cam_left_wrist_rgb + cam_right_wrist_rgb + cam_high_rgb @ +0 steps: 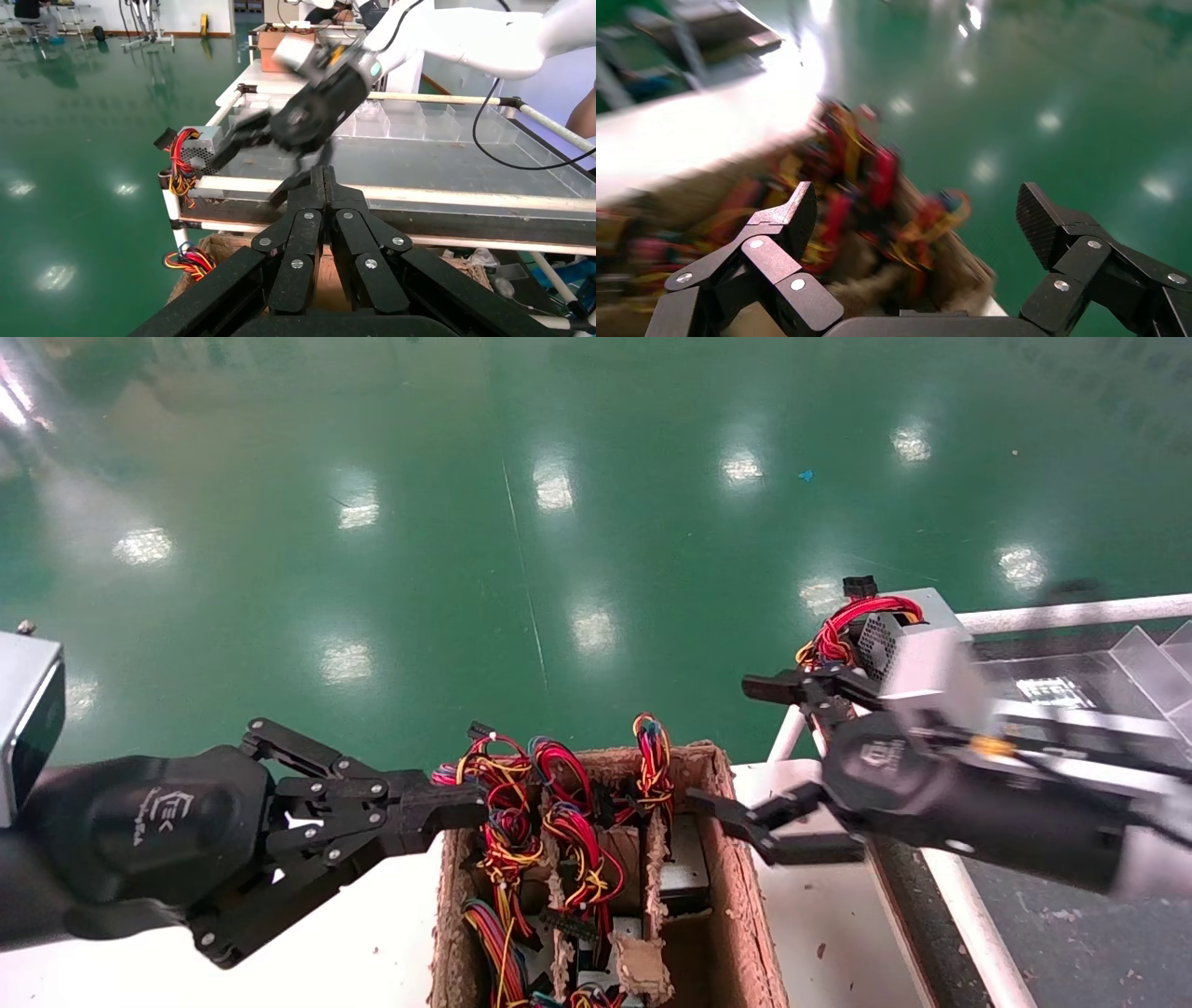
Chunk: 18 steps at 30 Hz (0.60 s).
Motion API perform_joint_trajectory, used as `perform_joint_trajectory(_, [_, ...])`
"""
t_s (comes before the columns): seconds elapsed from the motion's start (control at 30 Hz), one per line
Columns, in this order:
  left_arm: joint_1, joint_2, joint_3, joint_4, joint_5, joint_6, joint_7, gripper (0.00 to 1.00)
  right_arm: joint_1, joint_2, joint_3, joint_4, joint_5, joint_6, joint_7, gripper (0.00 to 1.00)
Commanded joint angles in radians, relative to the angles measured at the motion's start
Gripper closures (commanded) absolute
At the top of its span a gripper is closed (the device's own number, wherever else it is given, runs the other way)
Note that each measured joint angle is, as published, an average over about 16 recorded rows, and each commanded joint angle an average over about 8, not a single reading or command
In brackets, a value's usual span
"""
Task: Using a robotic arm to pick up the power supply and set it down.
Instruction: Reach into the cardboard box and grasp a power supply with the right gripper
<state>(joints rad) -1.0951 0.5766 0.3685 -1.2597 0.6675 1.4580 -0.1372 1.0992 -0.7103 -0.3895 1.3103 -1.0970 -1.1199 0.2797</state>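
Pincer work from the right pincer [754, 761]: it hangs wide open and empty between the cardboard box [736, 877] and the rack [1071, 615], where one grey power supply [908, 649] sits at the corner, apart from it. Judging by that, a set-down looks done, with more units waiting among wires in the box. Left pincer [438, 812] is closed, empty, at the box's edge over the worktop [372, 933].

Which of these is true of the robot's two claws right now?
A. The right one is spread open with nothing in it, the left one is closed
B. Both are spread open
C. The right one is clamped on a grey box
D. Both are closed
A. The right gripper has its fingers wide apart over the cardboard box with nothing between them, while the left gripper has its fingertips pressed together.
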Motion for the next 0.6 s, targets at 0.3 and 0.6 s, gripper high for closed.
perform_joint_trajectory(0.3, [0.0,0.0,0.0,0.0,0.0,0.0,0.0,0.0,0.07,-0.121,-0.124,-0.035,-0.239,0.148,0.162,1.0])
perform_joint_trajectory(0.6, [0.0,0.0,0.0,0.0,0.0,0.0,0.0,0.0,0.093,-0.194,-0.161,-0.082,-0.297,0.186,0.196,1.0])
